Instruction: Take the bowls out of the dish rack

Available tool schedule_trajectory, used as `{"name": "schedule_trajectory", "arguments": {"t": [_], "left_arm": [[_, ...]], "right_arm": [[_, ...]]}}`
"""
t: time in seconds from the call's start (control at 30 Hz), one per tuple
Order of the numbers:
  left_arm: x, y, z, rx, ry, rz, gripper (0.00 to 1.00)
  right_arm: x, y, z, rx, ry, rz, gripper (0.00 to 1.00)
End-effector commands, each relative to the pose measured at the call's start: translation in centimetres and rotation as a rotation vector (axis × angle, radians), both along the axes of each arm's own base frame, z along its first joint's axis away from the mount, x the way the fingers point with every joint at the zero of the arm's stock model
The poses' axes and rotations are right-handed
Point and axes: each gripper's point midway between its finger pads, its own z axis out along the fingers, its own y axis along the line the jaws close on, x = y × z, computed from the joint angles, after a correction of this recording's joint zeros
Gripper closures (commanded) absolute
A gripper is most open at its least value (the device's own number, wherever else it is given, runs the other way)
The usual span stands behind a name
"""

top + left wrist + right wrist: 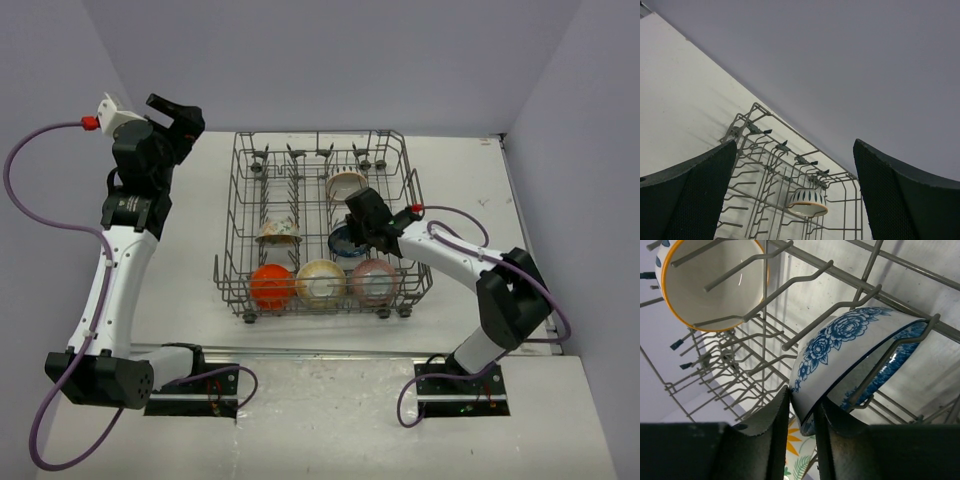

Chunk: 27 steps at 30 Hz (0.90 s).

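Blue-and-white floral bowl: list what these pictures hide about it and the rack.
1. Right wrist view: blue-and-white floral bowl, lower rim hidden between black fingers of the right pincer; squeeze unclear.
2. Top view: that pincer covers part of it.
3. Left wrist view: bottom edge cuts the grey wire rack; one orange-rimmed bowl shows.

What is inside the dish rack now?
Six in all: orange bowl, cream-yellow bowl and pink bowl in the near row; whitish bowl and yellow-rimmed bowl farther back; blue-and-white bowl, partly covered in the top view by the right gripper closed on its rim.
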Motion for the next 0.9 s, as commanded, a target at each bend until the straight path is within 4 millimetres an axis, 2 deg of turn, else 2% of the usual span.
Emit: {"name": "schedule_trajectory", "arguments": {"t": [0.0,0.03,0.13,0.23,0.43,0.57,0.6,0.63,0.7,0.77,0.83,0.87], "left_arm": [[-0.5,0.7,3.0,0.027,-0.069,0.019,0.02],[-0.6,0.8,3.0,0.028,-0.070,0.019,0.02],[-0.5,0.8,2.9,0.025,-0.069,0.017,0.02],[-0.5,0.7,2.2,0.018,-0.055,0.015,0.02],[-0.2,0.4,0.3,0.022,-0.012,0.000,0.03],[-0.4,0.7,-2.9,0.032,0.079,0.014,0.04],[-0.4,0.7,-3.5,0.031,0.094,0.014,0.05],[-0.5,0.8,-4.8,0.034,0.131,0.017,0.08],[-0.5,1.0,-6.9,0.044,0.200,0.025,0.12],[-0.7,1.2,-9.7,0.056,0.310,0.039,0.17],[-1.2,1.4,-11.7,0.066,0.384,0.046,0.19],[-1.4,1.6,-12.3,0.059,0.397,0.059,0.19]], "right_arm": [[0.1,-0.3,-1.1,0.012,0.016,-0.038,0.76],[0.1,-0.3,-1.2,0.013,0.019,-0.041,0.76],[-0.1,-0.4,-1.5,0.009,0.019,-0.034,0.91],[-0.3,-0.5,-1.4,0.013,0.011,-0.022,1.00],[-1.1,-1.2,-0.8,0.018,-0.036,-0.010,1.00],[-1.4,-1.6,0.0,0.023,-0.074,0.003,1.00],[-1.7,-1.9,-0.4,0.019,-0.073,0.003,1.00],[-1.6,-1.9,0.4,0.034,-0.098,-0.002,1.00],[-1.9,-2.3,0.3,0.033,-0.110,0.001,1.00],[-1.9,-2.4,0.9,0.039,-0.138,0.006,1.00],[-2.1,-2.5,1.1,0.043,-0.158,0.018,1.00],[-1.8,-2.1,1.8,0.061,-0.190,0.030,1.00]]}}
